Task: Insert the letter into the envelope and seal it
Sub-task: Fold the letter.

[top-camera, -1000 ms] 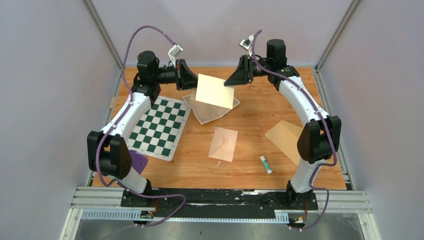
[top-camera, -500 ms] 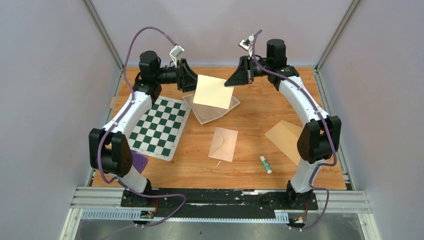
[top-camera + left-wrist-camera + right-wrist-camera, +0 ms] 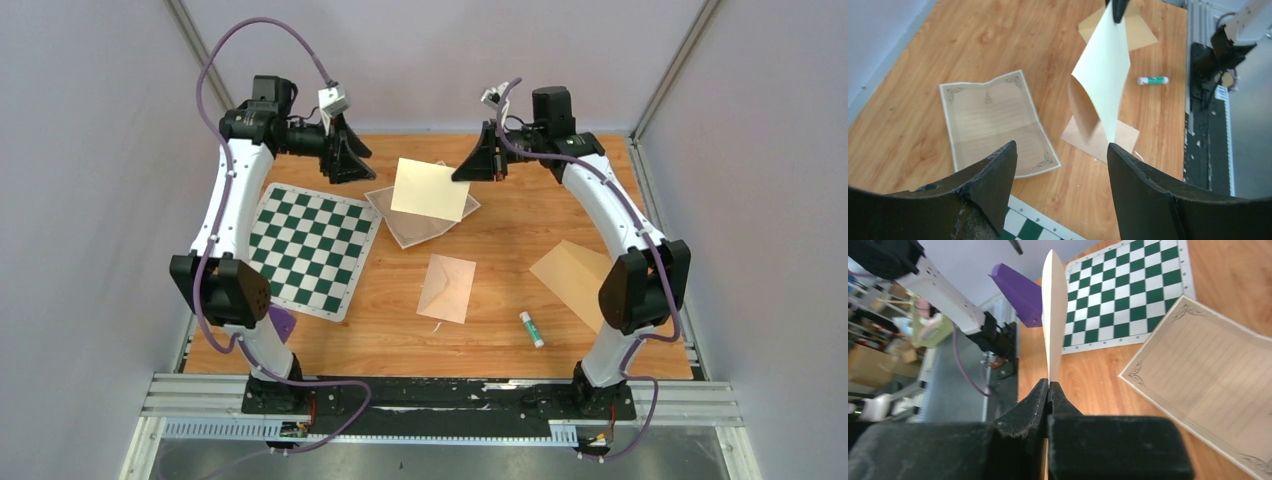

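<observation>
The letter (image 3: 432,228) (image 3: 993,120) (image 3: 1208,385), cream with a dark ornate border and creases, lies flat at the back middle of the table. Above it hangs a plain pale-yellow sheet (image 3: 430,188) (image 3: 1105,75) (image 3: 1054,305), slightly curled. My right gripper (image 3: 468,170) (image 3: 1049,382) is shut on its right edge. My left gripper (image 3: 358,165) (image 3: 1060,145) stands open and holds nothing, off to the left of the sheet and apart from it. A tan envelope (image 3: 447,288) (image 3: 1120,137) with V-shaped fold lines lies flat mid-table.
A green-and-white chessboard mat (image 3: 310,245) (image 3: 1128,290) lies at the left. A second tan rectangle (image 3: 570,280) (image 3: 1133,25) lies at the right, and a glue stick (image 3: 531,329) (image 3: 1153,80) near the front. A purple piece (image 3: 280,322) sits by the left arm's base.
My left gripper has opened, let go of the pale-yellow sheet and drawn back to the left. My right gripper has shut on the sheet's right edge and holds it alone.
</observation>
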You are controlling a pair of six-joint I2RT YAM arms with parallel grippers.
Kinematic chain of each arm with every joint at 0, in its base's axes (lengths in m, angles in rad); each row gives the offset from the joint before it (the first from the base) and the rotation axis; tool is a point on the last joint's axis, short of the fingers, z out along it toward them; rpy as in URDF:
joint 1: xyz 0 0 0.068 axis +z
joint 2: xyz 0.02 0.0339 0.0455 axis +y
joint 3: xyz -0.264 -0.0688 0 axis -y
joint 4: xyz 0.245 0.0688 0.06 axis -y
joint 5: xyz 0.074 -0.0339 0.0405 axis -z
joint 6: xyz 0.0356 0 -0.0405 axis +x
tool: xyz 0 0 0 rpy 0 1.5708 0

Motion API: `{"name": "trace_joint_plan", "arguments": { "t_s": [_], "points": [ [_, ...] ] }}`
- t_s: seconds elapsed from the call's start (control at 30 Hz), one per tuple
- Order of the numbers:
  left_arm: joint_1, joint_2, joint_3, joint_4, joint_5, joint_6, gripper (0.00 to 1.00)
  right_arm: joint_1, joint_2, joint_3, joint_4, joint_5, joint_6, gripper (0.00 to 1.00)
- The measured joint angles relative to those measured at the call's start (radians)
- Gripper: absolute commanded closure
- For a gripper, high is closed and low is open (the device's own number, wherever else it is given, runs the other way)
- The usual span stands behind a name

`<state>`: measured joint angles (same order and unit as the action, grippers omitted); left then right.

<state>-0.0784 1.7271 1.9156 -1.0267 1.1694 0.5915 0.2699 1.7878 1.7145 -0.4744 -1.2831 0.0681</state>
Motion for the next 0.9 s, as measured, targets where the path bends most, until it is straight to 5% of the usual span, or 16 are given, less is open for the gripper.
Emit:
{"name": "trace_joint_plan", "arguments": {
  "t_s": [0.17, 0.43, 0.9],
  "points": [
    [-0.073, 0.013, 0.008, -0.164, -0.004, 0.118, 0.26, 0.048, -0.072, -0.016, -0.118, 0.109, -0.272, 1.00],
    [-0.225, -0.163, -0.342, 0.243, -0.065, -0.198, 0.29, 0.130, -0.140, -0.025, -0.204, 0.206, -0.504, 1.00],
    [-0.222, -0.120, -0.233, 0.250, -0.030, -0.269, 0.76, 0.148, -0.161, -0.048, -0.234, 0.264, -0.620, 1.00]
  ]
}}
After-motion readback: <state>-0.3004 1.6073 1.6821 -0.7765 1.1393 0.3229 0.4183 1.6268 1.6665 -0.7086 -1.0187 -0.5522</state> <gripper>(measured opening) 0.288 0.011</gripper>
